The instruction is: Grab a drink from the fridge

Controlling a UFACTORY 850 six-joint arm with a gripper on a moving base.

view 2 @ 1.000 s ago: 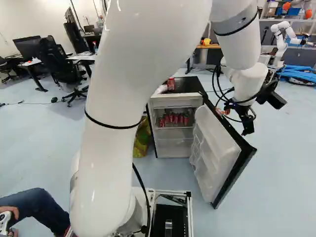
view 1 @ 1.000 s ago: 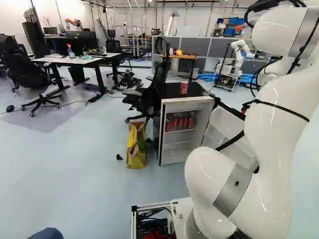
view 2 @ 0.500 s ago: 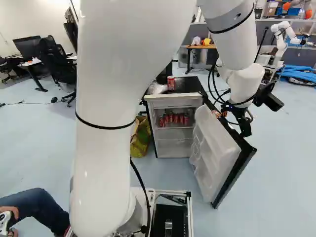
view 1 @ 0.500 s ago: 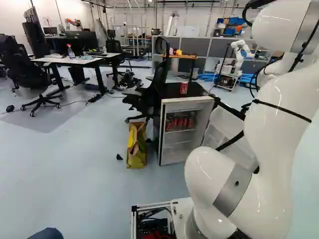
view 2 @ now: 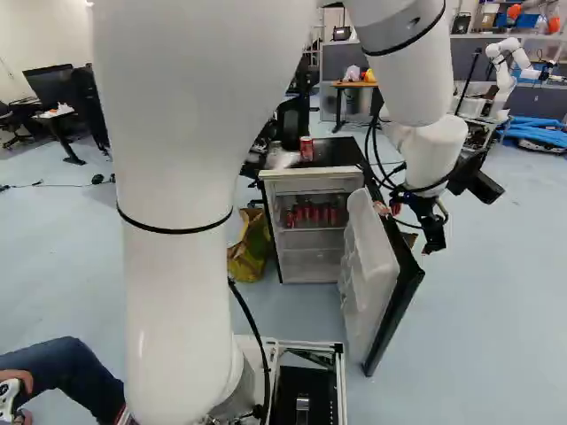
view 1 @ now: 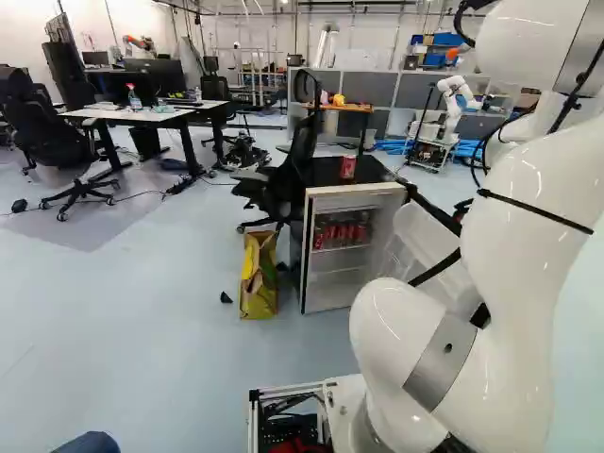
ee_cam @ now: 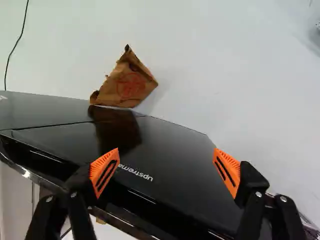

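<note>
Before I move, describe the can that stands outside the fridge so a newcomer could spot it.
Find the small fridge whose door hangs open. On its black top stands one upright red can. It is the only can up there; the other red cans are grouped on a shelf inside.

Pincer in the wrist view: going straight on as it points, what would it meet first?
Probably the black fridge door, which shows beyond the open pincer; how near is unclear.
</note>
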